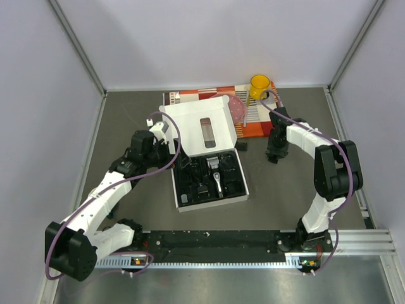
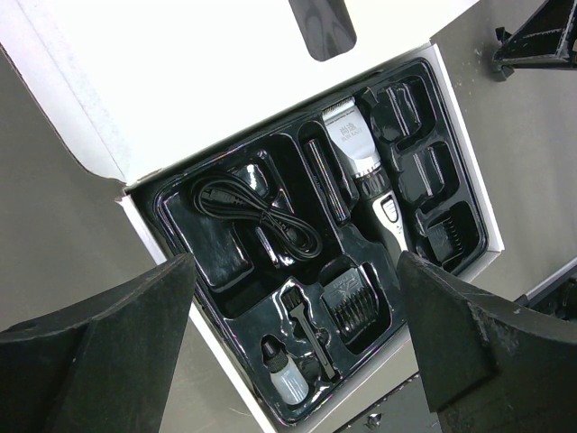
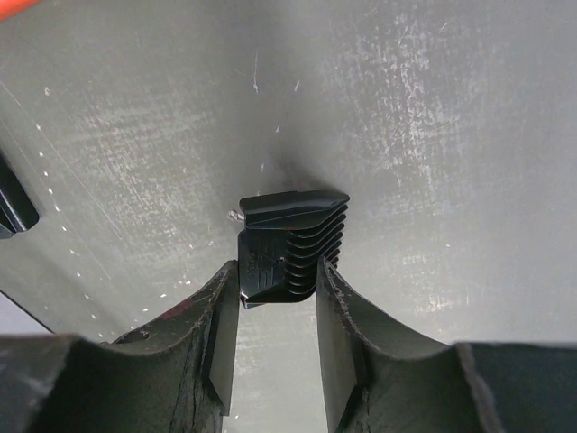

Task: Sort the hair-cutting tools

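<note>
Right hand (image 3: pixel 278 271): the fingers (image 3: pixel 221 334) stand one on each side of a black guard comb (image 3: pixel 290 248), close against its two flanks. The comb rests on the grey worktop (image 3: pixel 433 135). Its near end sits between my fingertips and its far end reaches out ahead of them. I cannot tell whether the fingers press it or only touch it.

Left hand (image 2: pixel 296 262): the fingers are spread wide apart with nothing between them. The hand hovers above the open white box (image 2: pixel 180 72).

Beneath the left hand, in the black tray (image 2: pixel 216 266):
- The coiled cord (image 2: pixel 252 216) lies toward the left finger.
- The clipper (image 2: pixel 361 171) lies ahead, toward the right finger.
- A second comb (image 2: pixel 353 299) sits nearer me, between the fingers.
- A small brush (image 2: pixel 306 329) and a little bottle (image 2: pixel 281 379) lie just left of that comb.
- More combs (image 2: pixel 428 167) sit in the pockets out past the clipper on the right-finger side.
</note>
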Controlling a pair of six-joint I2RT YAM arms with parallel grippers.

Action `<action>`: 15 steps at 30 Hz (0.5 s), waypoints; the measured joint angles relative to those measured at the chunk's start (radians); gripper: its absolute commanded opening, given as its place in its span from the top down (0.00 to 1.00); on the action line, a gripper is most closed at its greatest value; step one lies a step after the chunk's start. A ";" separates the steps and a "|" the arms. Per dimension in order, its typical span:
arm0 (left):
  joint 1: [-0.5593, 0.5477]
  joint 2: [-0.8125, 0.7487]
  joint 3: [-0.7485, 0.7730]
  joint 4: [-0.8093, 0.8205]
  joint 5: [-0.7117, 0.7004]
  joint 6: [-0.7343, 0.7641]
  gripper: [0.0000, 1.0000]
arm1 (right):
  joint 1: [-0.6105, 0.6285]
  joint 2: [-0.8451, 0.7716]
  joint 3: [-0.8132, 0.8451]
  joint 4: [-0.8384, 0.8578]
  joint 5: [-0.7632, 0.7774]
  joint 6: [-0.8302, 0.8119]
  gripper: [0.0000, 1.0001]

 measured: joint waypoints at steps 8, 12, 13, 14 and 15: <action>0.000 0.000 0.000 0.000 0.007 0.000 0.02 | 0.011 0.000 0.000 -0.002 0.008 -0.018 0.89; 0.000 0.000 0.000 0.003 0.021 0.000 0.02 | 0.018 0.000 0.008 -0.018 0.008 -0.031 0.87; 0.000 0.000 0.000 0.004 0.028 0.000 0.02 | 0.023 0.000 0.013 -0.029 0.007 -0.035 0.86; 0.000 0.000 0.000 0.005 0.037 0.000 0.02 | 0.029 0.000 0.014 -0.034 0.007 -0.040 0.86; 0.000 0.002 0.000 0.006 0.049 0.000 0.02 | 0.036 -0.001 0.014 -0.040 0.007 -0.043 0.85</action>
